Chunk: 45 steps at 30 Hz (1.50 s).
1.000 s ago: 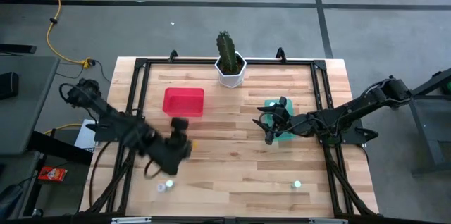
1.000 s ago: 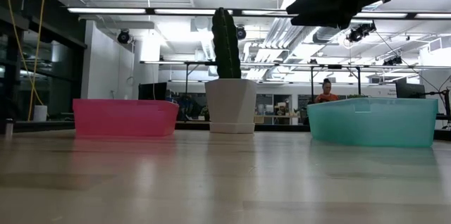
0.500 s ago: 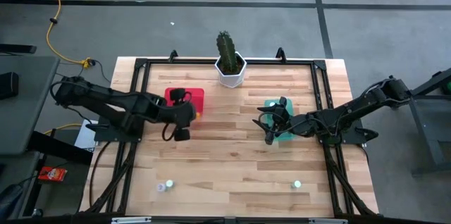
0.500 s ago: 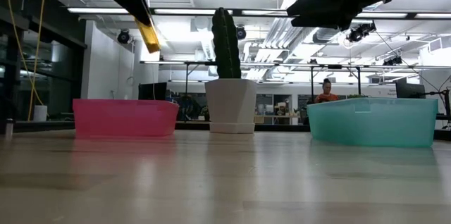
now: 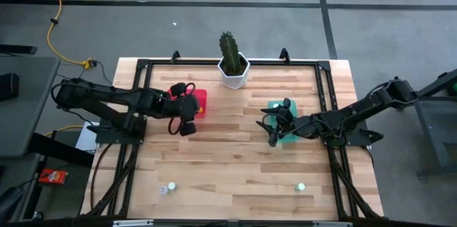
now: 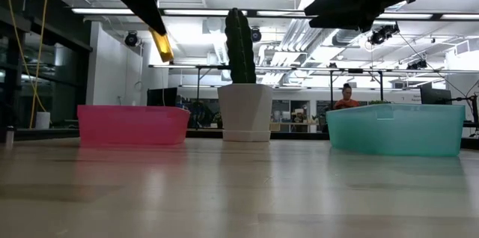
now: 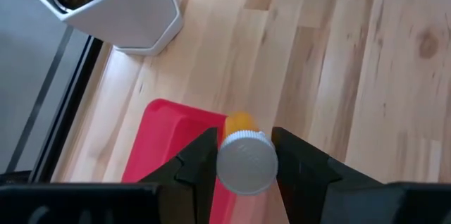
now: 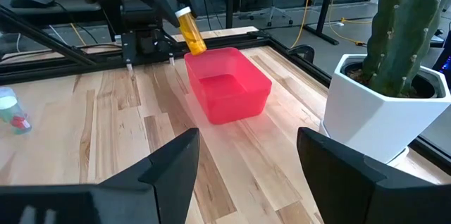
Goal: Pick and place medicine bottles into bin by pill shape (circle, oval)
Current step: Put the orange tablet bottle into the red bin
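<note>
High view: red bin (image 5: 199,99) sits left of centre on the surface (image 5: 235,163), teal bin (image 5: 289,137) right of centre; contents of both not discernible here. Left end effector (image 5: 190,103) is over the red bin's area, grasping an orange bottle (image 5: 200,105) at the bin's right edge. Right end effector (image 5: 275,125) hangs over the teal bin, released w/ fingers spread. Three small white-capped bottles lie near the front edge: two front-left (image 5: 166,188), one front-right (image 5: 300,185). Cactus pot (image 5: 233,71) at the back, middle.

Low view: the bottle (image 6: 161,44) is tilted, held well above the red bin (image 6: 133,124). Teal bin (image 6: 396,128) on the right, pot (image 6: 245,111) between the bins.

Left wrist view: fingers (image 7: 196,165) clenched on the bottle (image 7: 245,159); round white cap, orange body, over the red bin's edge (image 7: 176,148).

Right wrist view: red bin (image 8: 227,83) looks empty; orange bottle (image 8: 191,32) above its far side; another bottle (image 8: 13,113) lies on the surface farther off.
</note>
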Each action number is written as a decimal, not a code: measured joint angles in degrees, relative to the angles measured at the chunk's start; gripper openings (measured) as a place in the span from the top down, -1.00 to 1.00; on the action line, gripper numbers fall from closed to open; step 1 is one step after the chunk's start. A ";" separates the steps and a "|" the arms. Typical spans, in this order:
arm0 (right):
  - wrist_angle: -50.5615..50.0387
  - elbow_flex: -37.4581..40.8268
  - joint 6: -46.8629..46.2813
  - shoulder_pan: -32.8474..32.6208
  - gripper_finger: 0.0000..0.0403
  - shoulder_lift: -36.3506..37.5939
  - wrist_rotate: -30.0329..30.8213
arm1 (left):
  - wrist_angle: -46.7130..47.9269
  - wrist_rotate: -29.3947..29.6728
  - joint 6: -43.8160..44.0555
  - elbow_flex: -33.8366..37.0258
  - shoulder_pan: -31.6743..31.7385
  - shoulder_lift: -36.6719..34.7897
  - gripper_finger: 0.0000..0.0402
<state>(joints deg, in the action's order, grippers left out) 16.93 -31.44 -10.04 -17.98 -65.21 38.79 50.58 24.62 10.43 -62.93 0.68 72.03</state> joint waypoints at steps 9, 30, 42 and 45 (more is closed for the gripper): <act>0.00 0.00 0.00 -0.01 -0.15 0.00 0.02 | -0.12 -0.02 0.95 0.00 0.11 0.02 0.43; 0.00 0.00 0.02 0.00 -0.15 0.00 0.02 | -0.99 0.07 0.90 -0.01 0.11 0.07 0.43; 0.00 0.00 -0.13 0.00 -0.15 0.00 0.02 | -0.89 0.00 0.79 -0.03 3.81 1.09 0.43; 0.00 0.00 -0.11 0.00 -0.15 0.00 0.02 | -0.93 -1.07 -0.25 -0.05 8.20 2.89 0.43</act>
<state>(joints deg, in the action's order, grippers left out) 16.93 -31.44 -10.16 -17.98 -65.21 38.81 49.65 23.55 10.18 -62.98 8.88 74.92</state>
